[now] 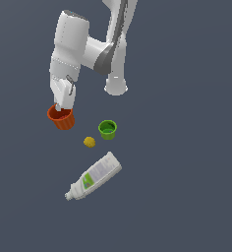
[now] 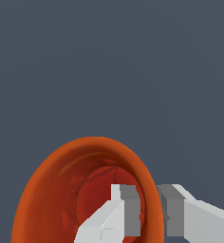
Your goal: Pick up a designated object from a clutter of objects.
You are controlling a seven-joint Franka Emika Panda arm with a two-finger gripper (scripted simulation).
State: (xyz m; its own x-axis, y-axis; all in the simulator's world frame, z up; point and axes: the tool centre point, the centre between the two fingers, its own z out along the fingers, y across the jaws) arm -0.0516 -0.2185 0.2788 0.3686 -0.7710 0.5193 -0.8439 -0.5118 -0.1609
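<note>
Orange cup [image 1: 62,118] at the exterior view's left, mouth up, slightly tilted. Gripper [image 1: 62,104] comes down onto its rim from above; the arm [image 1: 96,51] reaches in from the top of that view, wrist section near vertical. Wrist view: one finger [image 2: 126,213] inside the cup [image 2: 47,199], the other outside, cup wall between them, pads still open around it — not yet pinching the rim. Whether the cup rests on the floor [image 1: 187,172] or is lifted, cannot tell.

Cup: orange-red, tapering toward the base, ribbed sides, deeper red inside.

Green cup [image 1: 107,129] upright, apart, near the exterior view's middle. Yellow ball [image 1: 89,142] just below and between the two cups. White bottle [image 1: 94,176] with green label lies on its side, farther down, cap toward lower left.
</note>
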